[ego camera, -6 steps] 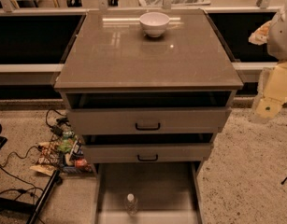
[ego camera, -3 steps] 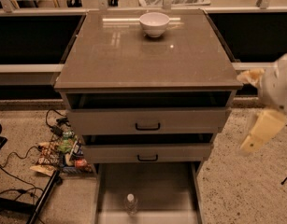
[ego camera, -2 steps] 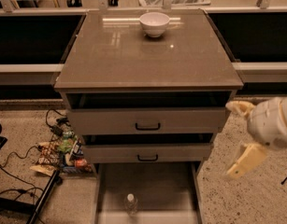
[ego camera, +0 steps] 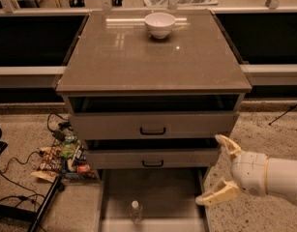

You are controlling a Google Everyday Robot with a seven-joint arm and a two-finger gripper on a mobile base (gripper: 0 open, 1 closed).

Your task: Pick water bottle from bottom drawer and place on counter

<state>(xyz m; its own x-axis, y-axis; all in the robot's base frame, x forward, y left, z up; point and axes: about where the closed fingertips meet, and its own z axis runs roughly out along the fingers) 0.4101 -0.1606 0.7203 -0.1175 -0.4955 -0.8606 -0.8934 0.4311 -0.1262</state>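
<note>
With the pincer [ego camera: 209,170] spread wide just right of the open drawer [ego camera: 157,185] and the bottle [ego camera: 134,211] upright near its front edge, swing left over the side wall, drop straight over the bottle's top and close gently on its body.

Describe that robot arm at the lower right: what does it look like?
The arm is smooth, rounded and white, with a thin yellowish ring round it. Its pincer, at the lower right beside the bottom drawer, has two cream, tapered fingers. No cables or markings show.
</note>
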